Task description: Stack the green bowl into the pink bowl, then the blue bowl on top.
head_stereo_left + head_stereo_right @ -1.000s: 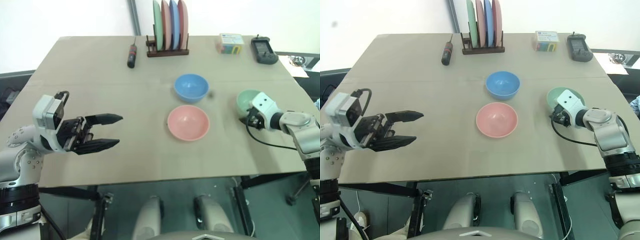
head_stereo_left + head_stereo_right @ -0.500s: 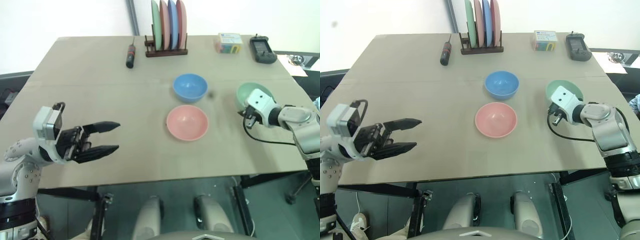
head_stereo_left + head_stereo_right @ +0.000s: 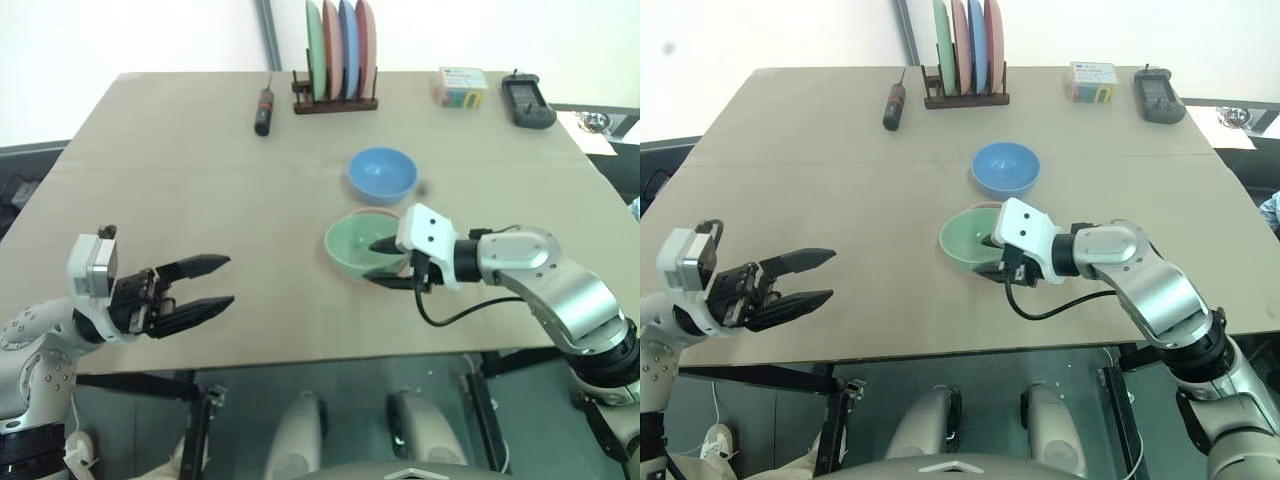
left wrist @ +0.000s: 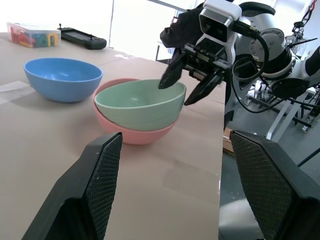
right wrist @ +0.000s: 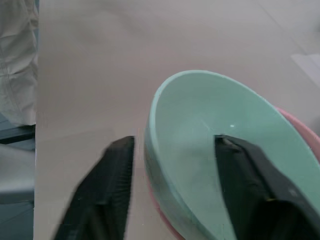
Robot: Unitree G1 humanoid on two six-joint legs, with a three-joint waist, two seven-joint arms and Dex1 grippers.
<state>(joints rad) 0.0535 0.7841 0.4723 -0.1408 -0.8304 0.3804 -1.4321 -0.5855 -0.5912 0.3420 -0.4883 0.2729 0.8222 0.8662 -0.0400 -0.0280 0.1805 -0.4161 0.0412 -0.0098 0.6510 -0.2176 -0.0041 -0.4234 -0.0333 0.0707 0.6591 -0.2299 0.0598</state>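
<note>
The green bowl [image 3: 350, 246] sits nested inside the pink bowl [image 4: 134, 136] at the table's middle, and only a thin strip of pink rim shows around it. Just behind them the blue bowl [image 3: 382, 173] stands by itself. My right gripper [image 3: 374, 262] is open at the green bowl's right rim. One finger is inside the bowl and one outside, and neither clamps the rim [image 5: 150, 135]. Far to the left, my left gripper [image 3: 229, 281] hangs open over the table's near edge, pointing toward the bowls and holding nothing.
A wooden rack [image 3: 336, 102] with several upright coloured plates stands at the back centre. A black-and-red screwdriver [image 3: 264, 110] lies to its left. A colourful box [image 3: 460, 87] and a black device [image 3: 527, 101] sit at the back right.
My right arm carried the green bowl from the table's right side leftward into the pink bowl, then opened its fingers. The left gripper sank slightly and stayed open.
</note>
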